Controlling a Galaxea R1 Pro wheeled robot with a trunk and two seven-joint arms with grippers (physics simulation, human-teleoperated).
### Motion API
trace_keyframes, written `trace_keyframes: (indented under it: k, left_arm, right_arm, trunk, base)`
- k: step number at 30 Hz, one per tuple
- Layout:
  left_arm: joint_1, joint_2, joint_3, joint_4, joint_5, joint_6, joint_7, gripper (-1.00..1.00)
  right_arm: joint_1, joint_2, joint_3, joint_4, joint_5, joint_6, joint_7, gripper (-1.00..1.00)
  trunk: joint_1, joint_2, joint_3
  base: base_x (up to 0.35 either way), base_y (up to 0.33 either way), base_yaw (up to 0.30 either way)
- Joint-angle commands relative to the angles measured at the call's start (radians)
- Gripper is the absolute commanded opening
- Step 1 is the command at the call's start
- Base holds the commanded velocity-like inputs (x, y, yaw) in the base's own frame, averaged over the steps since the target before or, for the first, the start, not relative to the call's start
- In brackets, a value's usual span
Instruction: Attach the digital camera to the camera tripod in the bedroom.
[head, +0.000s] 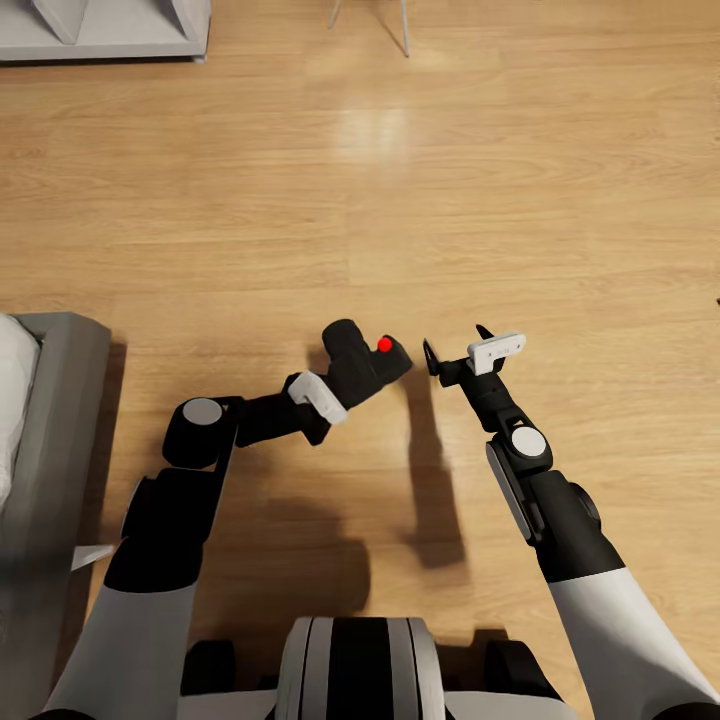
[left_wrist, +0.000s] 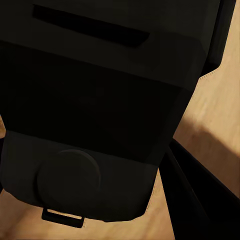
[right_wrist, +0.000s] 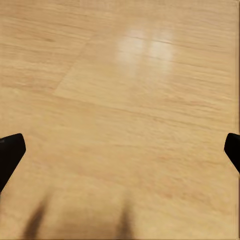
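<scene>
With your left tool (head: 352, 385) clamped on the camera (head: 362, 360) and your right tool (head: 458, 350) wide and empty, carry it level toward the thin legs (head: 370, 20) across the floor (head: 400, 200).

The left gripper (head: 350, 385) is closed on the digital camera (head: 362, 362), held above the wood plank floor (head: 300, 200) with its red button (head: 385, 344) facing up. The right gripper (head: 455, 345) hangs just beside the camera with its jaws parted and nothing between them. A grey bed frame (head: 50, 440) lies at the left edge, a white shelf unit (head: 100, 30) at the upper left, and two thin metal legs (head: 370, 20) at the top.
</scene>
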Motion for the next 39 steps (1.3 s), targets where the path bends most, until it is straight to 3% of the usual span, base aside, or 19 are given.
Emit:
trace_keyframes:
  k: [1, 9, 12, 19, 24, 26, 27, 30, 39]
  left_arm:
    - [-0.001, 0.000, 0.005, -0.001, -0.006, 0.008, -0.010, -1.00]
    - [-0.001, -0.003, 0.075, -0.001, -0.004, 0.012, -0.009, -1.00]
    - [-0.001, -0.004, 0.086, -0.001, -0.003, 0.023, -0.008, -1.00]
    - [-0.001, 0.002, 0.095, -0.001, -0.004, 0.126, -0.021, -1.00]
    - [-0.001, 0.010, 0.097, -0.002, -0.004, 0.175, -0.106, -1.00]
    - [-0.001, 0.014, 0.098, -0.002, -0.004, 0.182, -0.158, -1.00]
    - [-0.001, 0.019, 0.098, -0.002, -0.004, 0.187, -0.213, -1.00]
    - [-0.001, 0.025, 0.098, -0.001, -0.004, 0.190, -0.279, -1.00]
    - [-0.001, 0.039, 0.100, -0.001, -0.004, 0.194, -0.341, -1.00]
  right_arm:
    - [0.000, 0.000, 0.000, 0.000, 0.008, -0.002, 0.001, 1.00]
    - [0.000, 0.000, 0.000, -0.001, 0.008, -0.002, 0.001, 1.00]
    - [0.000, 0.000, 0.000, -0.001, 0.008, -0.002, 0.001, 1.00]
    - [0.000, 0.000, 0.000, -0.001, 0.008, -0.002, 0.000, 1.00]
    - [0.000, 0.000, 0.000, -0.002, 0.008, -0.002, 0.000, 1.00]
    - [0.000, -0.001, -0.002, -0.002, 0.008, -0.002, 0.000, 1.00]
    - [0.000, -0.001, -0.008, -0.003, 0.008, -0.001, 0.000, 1.00]
    - [0.000, -0.001, -0.024, -0.004, 0.008, 0.001, 0.001, 1.00]
    - [0.000, -0.001, -0.066, -0.009, 0.008, -0.001, 0.002, 1.00]
  trunk:
    - [-0.001, 0.000, 0.004]
    - [-0.004, 0.002, 0.034]
    - [-0.005, 0.003, 0.046]
    - [-0.009, 0.004, 0.073]
    - [-0.011, 0.005, 0.092]
    - [-0.012, 0.006, 0.100]
    - [-0.012, 0.006, 0.104]
    - [-0.014, 0.007, 0.116]
    - [-0.018, 0.009, 0.150]
  base:
    - [0.000, 0.000, 0.000]
    - [0.000, 0.000, 0.000]
    - [0.000, 0.000, 0.000]
    - [0.000, 0.000, 0.000]
    - [0.000, 0.000, 0.000]
    - [0.000, 0.000, 0.000]
    - [0.000, 0.000, 0.000]
    - [0.000, 0.000, 0.000]
    - [0.000, 0.000, 0.000]
